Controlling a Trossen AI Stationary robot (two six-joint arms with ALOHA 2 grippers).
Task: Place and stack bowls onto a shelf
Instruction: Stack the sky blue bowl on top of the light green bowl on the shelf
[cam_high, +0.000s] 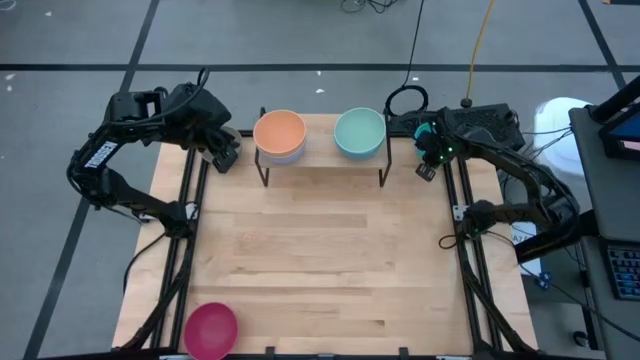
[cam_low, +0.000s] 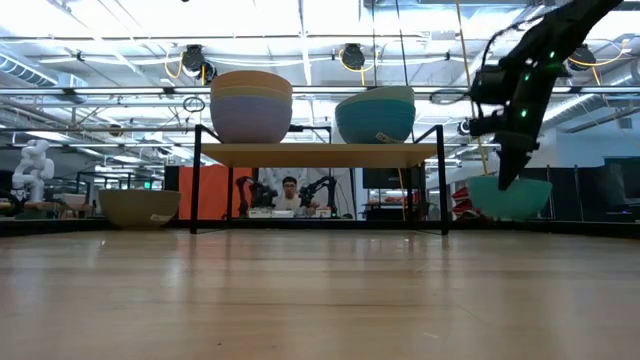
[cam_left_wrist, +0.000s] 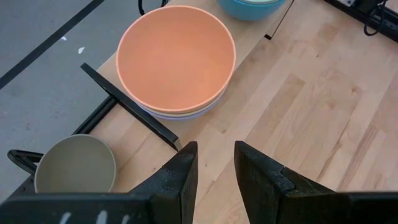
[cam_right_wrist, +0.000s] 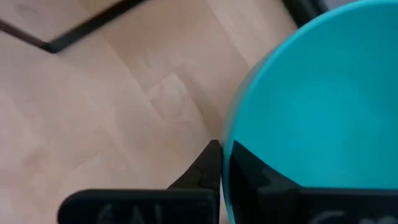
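The shelf (cam_high: 320, 145) stands at the table's far edge and carries two stacks. One is topped by an orange bowl (cam_high: 279, 133) over periwinkle ones (cam_low: 250, 118); the other is a mint bowl (cam_high: 359, 131) over a cyan one (cam_low: 375, 120). My left gripper (cam_left_wrist: 214, 168) hovers open and empty left of the shelf, above an olive-grey bowl (cam_left_wrist: 74, 165) that rests on the table. My right gripper (cam_low: 505, 168) is right of the shelf, shut on a cyan bowl (cam_low: 510, 197). A magenta bowl (cam_high: 211, 330) sits at the table's near left corner. My right gripper pinches the cyan bowl's rim (cam_right_wrist: 233, 155), one finger (cam_right_wrist: 208, 168) outside the wall and the other inside. The fingers come from above, pointing down. The bowl stays upright below them, near table height; whether its base touches the table, I cannot tell.
Black metal rails (cam_high: 185, 230) run along the table's left and right sides. The wide middle of the wooden tabletop (cam_high: 320, 260) holds nothing. Cables and equipment (cam_high: 480, 120) lie beyond the far right corner. A person (cam_low: 290, 190) sits far behind the shelf.
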